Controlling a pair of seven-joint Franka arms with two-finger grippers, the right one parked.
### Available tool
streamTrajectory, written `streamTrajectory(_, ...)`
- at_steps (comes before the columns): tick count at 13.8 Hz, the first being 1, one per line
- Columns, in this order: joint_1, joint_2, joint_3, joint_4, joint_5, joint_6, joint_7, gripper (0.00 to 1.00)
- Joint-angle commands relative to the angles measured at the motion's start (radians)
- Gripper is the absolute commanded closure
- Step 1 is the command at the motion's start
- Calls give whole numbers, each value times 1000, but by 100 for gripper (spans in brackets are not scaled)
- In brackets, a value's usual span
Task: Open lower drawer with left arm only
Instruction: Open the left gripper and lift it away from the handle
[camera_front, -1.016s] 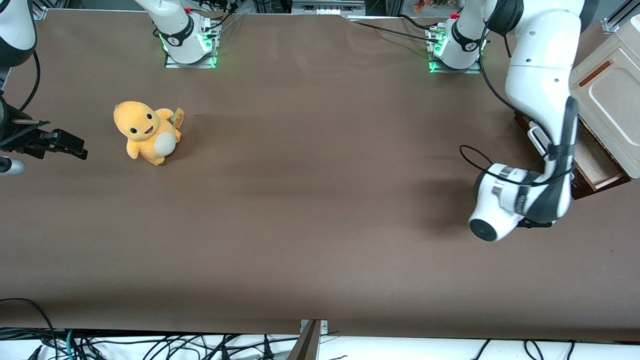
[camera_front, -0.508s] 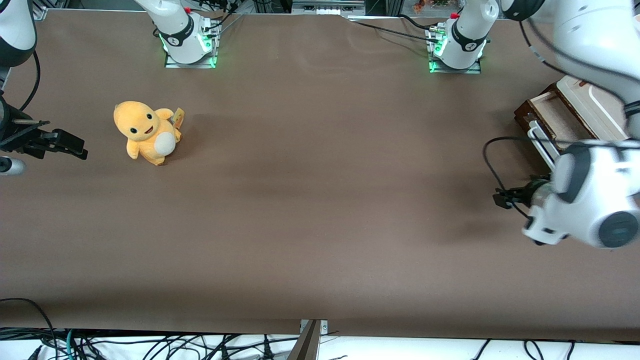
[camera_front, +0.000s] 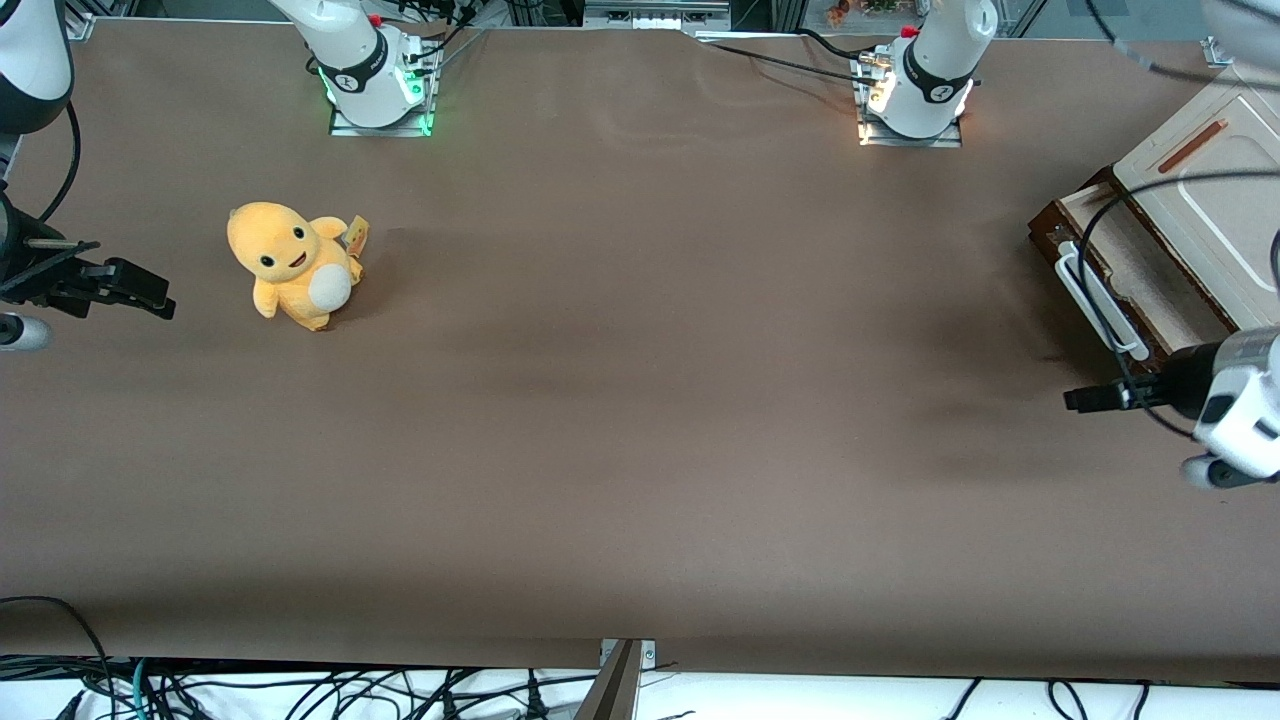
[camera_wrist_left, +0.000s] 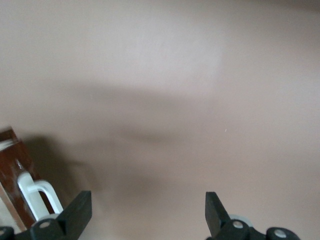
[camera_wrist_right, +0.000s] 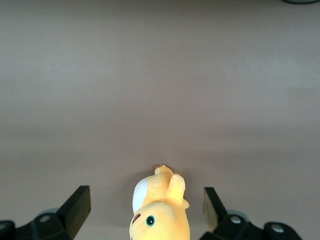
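Observation:
The lower drawer (camera_front: 1135, 265) stands pulled out of the cream-white cabinet (camera_front: 1215, 225) at the working arm's end of the table, with its pale tan inside showing. Its white bar handle (camera_front: 1098, 298) runs along the dark brown front. The handle also shows in the left wrist view (camera_wrist_left: 37, 195). My left arm's gripper (camera_front: 1078, 400) is open and empty, just off the handle's end and nearer to the front camera. In the left wrist view the gripper (camera_wrist_left: 147, 212) hangs over bare table, beside the handle and apart from it.
A yellow plush toy (camera_front: 290, 262) sits toward the parked arm's end of the table and shows in the right wrist view (camera_wrist_right: 160, 207). The cabinet's upper panel has a copper-brown strip handle (camera_front: 1190, 147). Two arm bases (camera_front: 375, 70) (camera_front: 915, 85) stand farthest from the front camera.
My left arm has risen and moved in toward the drawer front. The pulled-out drawer is now uncovered.

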Motion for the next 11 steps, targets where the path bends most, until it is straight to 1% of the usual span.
streamTrajectory(1, -48, -286, 23, -308, 5, 110, 91, 0)
streamTrajectory(2, -59, -320, 23, -309, 45, 106, 95, 0)
streamTrajectory(3, -68, -360, 20, -312, 62, 84, 98, 0)
streamTrajectory(5, -76, -395, 15, -312, 64, -52, 95, 0)
streamTrajectory(6, -76, -411, 14, -313, 64, -84, 92, 0)
streamTrajectory(9, -76, -420, 14, -313, 72, -99, 92, 0)
streamTrajectory(11, -77, -422, 14, -316, 101, -100, 99, 0)
